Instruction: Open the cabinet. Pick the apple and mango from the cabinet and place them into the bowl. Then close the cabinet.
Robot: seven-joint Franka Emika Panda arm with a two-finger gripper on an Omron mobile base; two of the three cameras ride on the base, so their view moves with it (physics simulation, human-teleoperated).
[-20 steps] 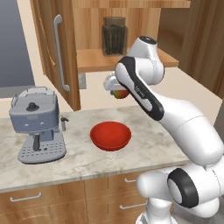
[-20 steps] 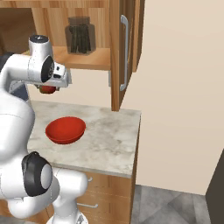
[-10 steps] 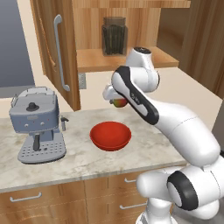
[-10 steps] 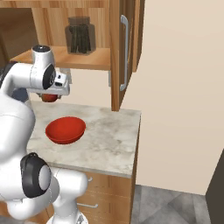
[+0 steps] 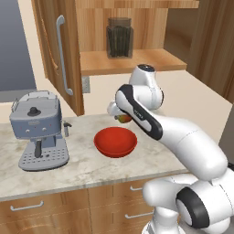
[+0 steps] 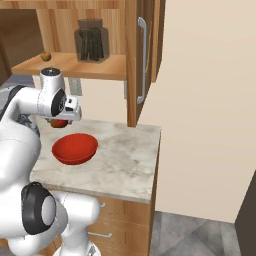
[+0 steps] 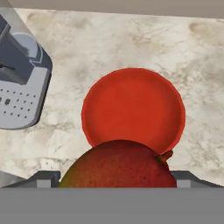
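coffee machine (image 5: 39, 130) at the counter's left end; bowl (image 7: 133, 109) mid-counter, empty. gripper (image 7: 117, 177), fingers spread wide around the mango (image 7: 118, 164), hangs above the bowl's front part, so the bowl's centre lies just further back and below.

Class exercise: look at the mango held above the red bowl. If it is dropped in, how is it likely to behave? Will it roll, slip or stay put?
The mango looks rounded and smooth, so it would probably roll a little on landing. The bowl is shallow and glossy with sloping walls, which should steer it toward the middle. It fills the gripper widely, so it is likely stiff, not floppy.
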